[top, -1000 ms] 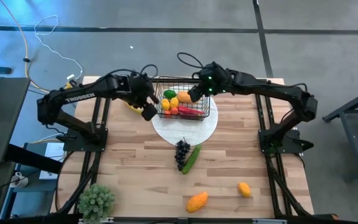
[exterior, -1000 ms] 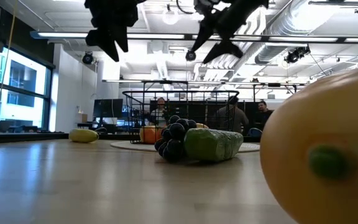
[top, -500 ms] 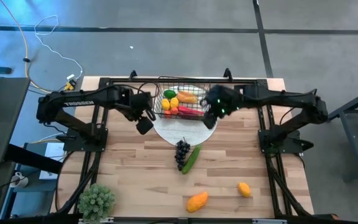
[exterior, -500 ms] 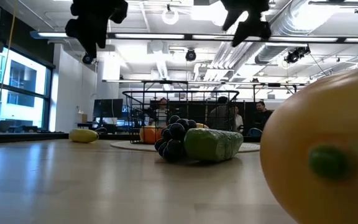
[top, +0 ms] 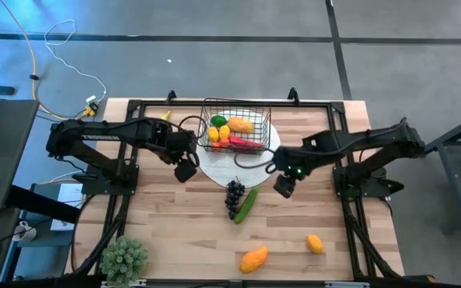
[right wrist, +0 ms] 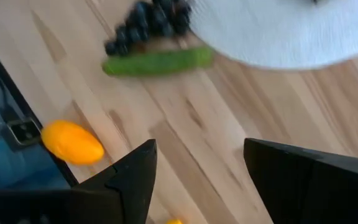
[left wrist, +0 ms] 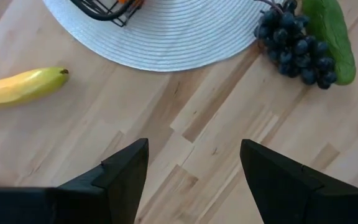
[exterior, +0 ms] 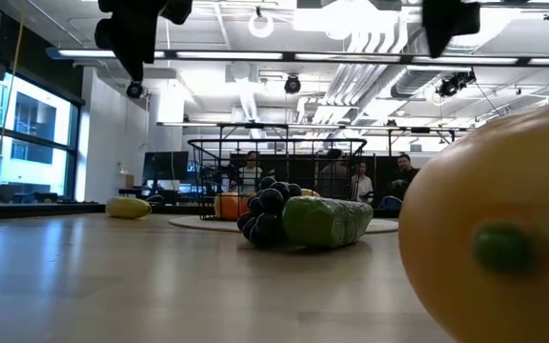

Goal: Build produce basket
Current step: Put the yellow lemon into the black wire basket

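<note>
Left gripper (top: 185, 170) open, empty, over bare wood just beside white plate (top: 214, 168), banana (left wrist: 22, 85) behind it, right gripper (top: 284, 186) open, empty (nothing held), cucumber (top: 247, 203) + grapes (top: 234, 196) just inboard, cucumber lying diagonal, black wire basket (top: 234, 133) w/ produce on plate, upright, betw both grippers.

Black basket (top: 235, 128) — dark grapes (top: 234, 196), green cucumber (top: 247, 204)

In the left wrist view, the basket (left wrist: 107, 7) is cut off at the picture's edge, as is the white plate (left wrist: 166, 37) beneath it. In the low view, an orange fruit (exterior: 489, 229) nearest the camera is blurred and cropped, hiding the table beyond it.
</note>
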